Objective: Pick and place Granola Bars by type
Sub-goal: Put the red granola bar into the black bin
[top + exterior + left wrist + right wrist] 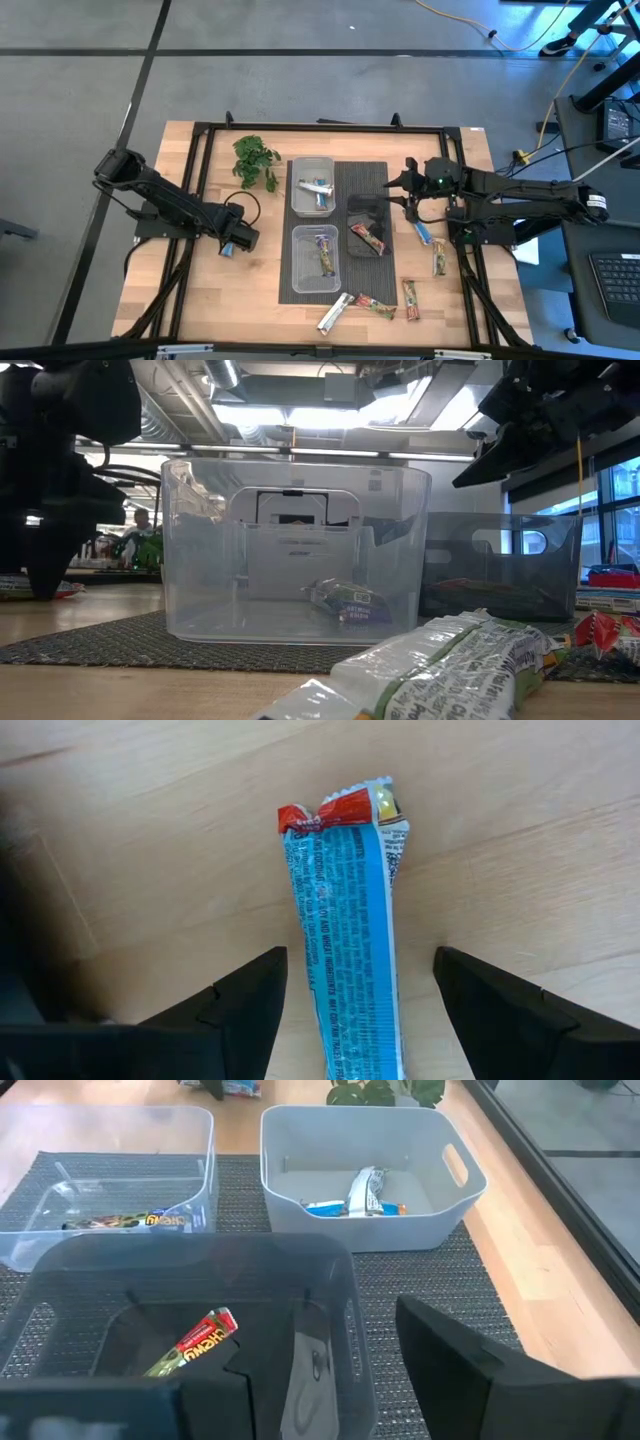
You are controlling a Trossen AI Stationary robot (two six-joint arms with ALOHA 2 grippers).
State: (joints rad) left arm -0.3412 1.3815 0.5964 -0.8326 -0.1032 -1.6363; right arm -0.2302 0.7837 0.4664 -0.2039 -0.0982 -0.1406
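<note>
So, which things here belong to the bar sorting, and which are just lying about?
Job:
- blue bar between the open left gripper fingers
- loose bars on the table
- three tubs holding sorted bars
- right gripper, over the dark tub

Lying about:
- leafy sprig
- mat under the tubs

Two dark jointed arms, black wedge-shaped jaws, black cables

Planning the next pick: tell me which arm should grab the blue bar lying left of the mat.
Left. The left gripper hangs open directly over the blue bar, fingers either side. The right gripper is over the dark bin.
</note>
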